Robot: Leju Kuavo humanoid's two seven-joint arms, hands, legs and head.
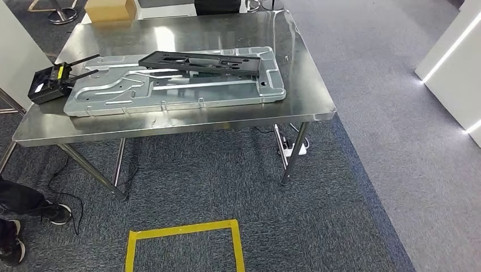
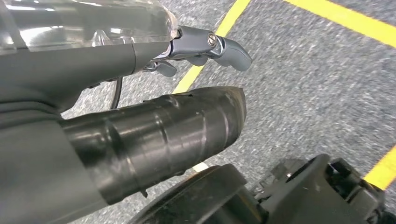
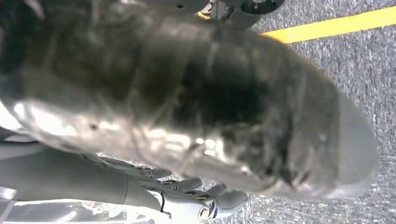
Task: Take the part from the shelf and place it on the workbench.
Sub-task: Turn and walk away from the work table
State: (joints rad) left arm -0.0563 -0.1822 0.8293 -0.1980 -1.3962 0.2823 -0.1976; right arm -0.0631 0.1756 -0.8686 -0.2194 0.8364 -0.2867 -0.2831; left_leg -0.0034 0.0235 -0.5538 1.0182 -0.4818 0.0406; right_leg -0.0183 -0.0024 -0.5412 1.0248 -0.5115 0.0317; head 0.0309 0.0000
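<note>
A black radio unit (image 1: 50,83) with two antennas sits at the left end of the steel tabletop (image 1: 187,122), its aerials reaching onto a large grey metal panel (image 1: 170,85) that lies flat across the middle. A long black plastic frame (image 1: 201,61) rests on top of the panel, laid lengthwise; this looks to be the part named in the task, and if so it is already set down on the workbench, the broad panel giving it a level bed. A cardboard box (image 1: 110,9) stands at the far edge. No shelf appears in the head view. On the carpet below, a person's dark shoe (image 1: 57,214) shows at the left, a yellow taped square (image 1: 184,241) marks a standing spot before the table, and a white power strip (image 1: 295,148) lies by the right leg.

The wrist views look down at carpet and yellow tape, which suggests both arms hang at the robot's sides. The left robot hand (image 2: 154,135) holds nothing, its thick thumb and dark fingers loosely extended. The right robot hand (image 3: 196,116) likewise grips nothing, its pale fingers (image 3: 210,203) curving slackly and apart, though blur obscures detail.
</note>
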